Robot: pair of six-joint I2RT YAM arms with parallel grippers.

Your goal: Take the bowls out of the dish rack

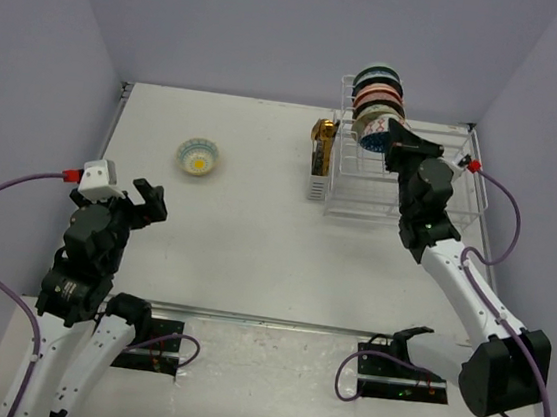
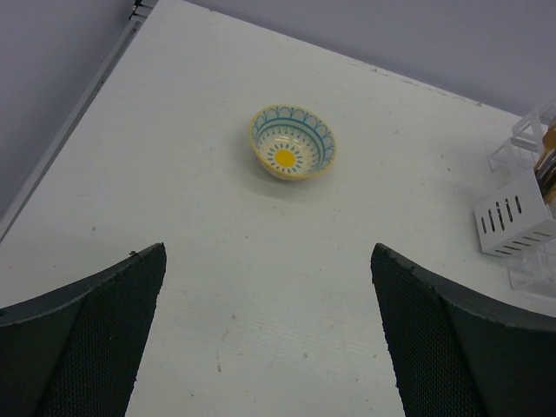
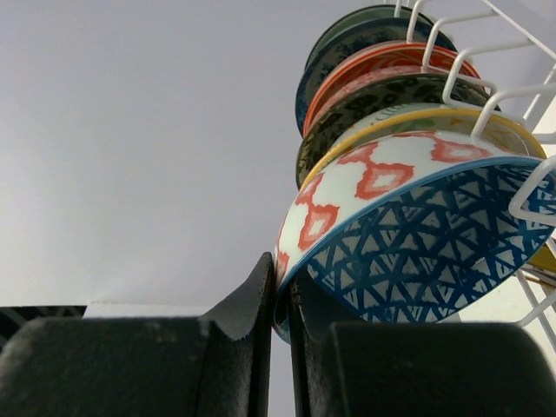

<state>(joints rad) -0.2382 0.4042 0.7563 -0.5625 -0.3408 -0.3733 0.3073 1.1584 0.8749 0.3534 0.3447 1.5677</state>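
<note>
- The table (image 1: 255, 236) holds one bowl that is already out. This teal-arc bowl (image 2: 292, 153), with a yellow centre, sits upright on the far left, well apart from the rack.
- The dish rack (image 1: 379, 212) stands at the far right, with a gold-brown utensil holder (image 1: 323, 138) just beside its left side.
- The right arm stretches forward from its base, wrist raised to the near end of the rack's upright slots.
- The left arm is folded close to its base. The left gripper (image 2: 269, 330) faces the teal-arc bowl with jaws wide apart, holding nothing.
- The row of bowls (image 1: 379, 91) stands on edge in the slots, packed one behind another.
- The front bowl (image 3: 417, 252), red diamonds outside and blue triangles inside, is in the nearest slot.
- The right gripper (image 3: 282, 304) is clamped on that bowl's lower rim, one finger on each side of the wall.
- The pinch looks thin and near the edge, so the bowl may pivot or slip once lifted.
- White wires cross its outside. A sideways pull could snag them, dragging the rack or knocking the bowl behind.
</note>
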